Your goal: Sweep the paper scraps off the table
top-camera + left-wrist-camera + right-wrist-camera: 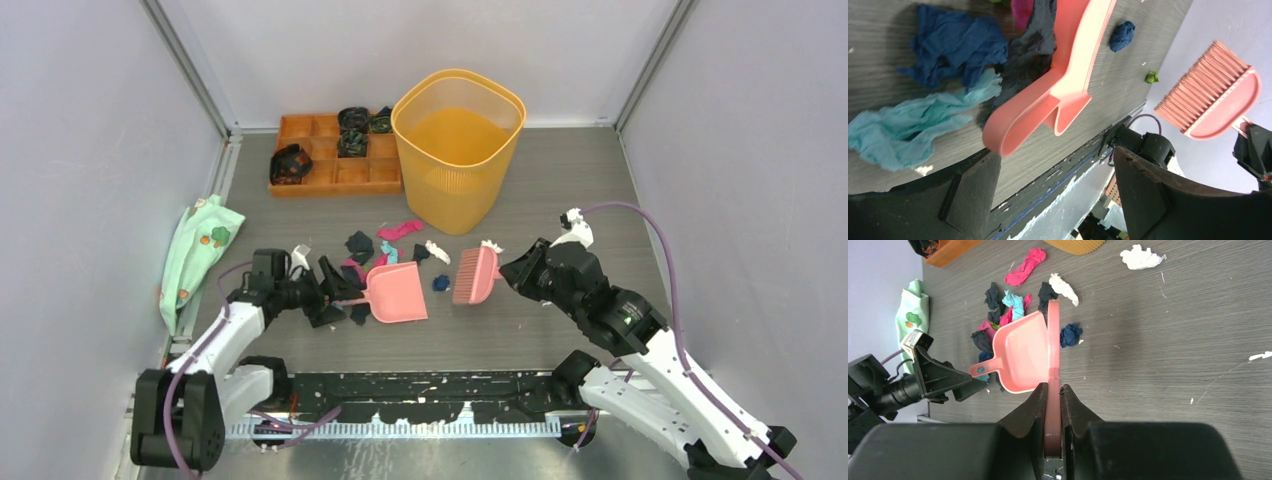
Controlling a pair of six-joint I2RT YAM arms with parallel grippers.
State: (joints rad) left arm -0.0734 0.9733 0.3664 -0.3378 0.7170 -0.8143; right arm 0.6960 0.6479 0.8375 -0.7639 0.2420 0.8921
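Leftward, cloth (200, 250) print perhaps carrots, paper scraps (359, 245)

Cut off at 12 o'clock of the left wrist view: the pan of the dustpan (1068, 75). Partly buried under it and the left gripper (338, 292), at the pan's 9 o'clock: several paper scraps (358, 245), count unclear. Swallowed inside the clamped right gripper (1052, 390): the handle of the brush (1053, 350); bristles edge-on, unseen there. Clipped at 12 o'clock of the right wrist view: yellow bin (1075, 244). Too small to name: dark items (352, 130) in the orange tray (372, 173).

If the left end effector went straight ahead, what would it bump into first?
Most likely the dustpan handle, right ahead of the open left end effector, though depth is unclear.
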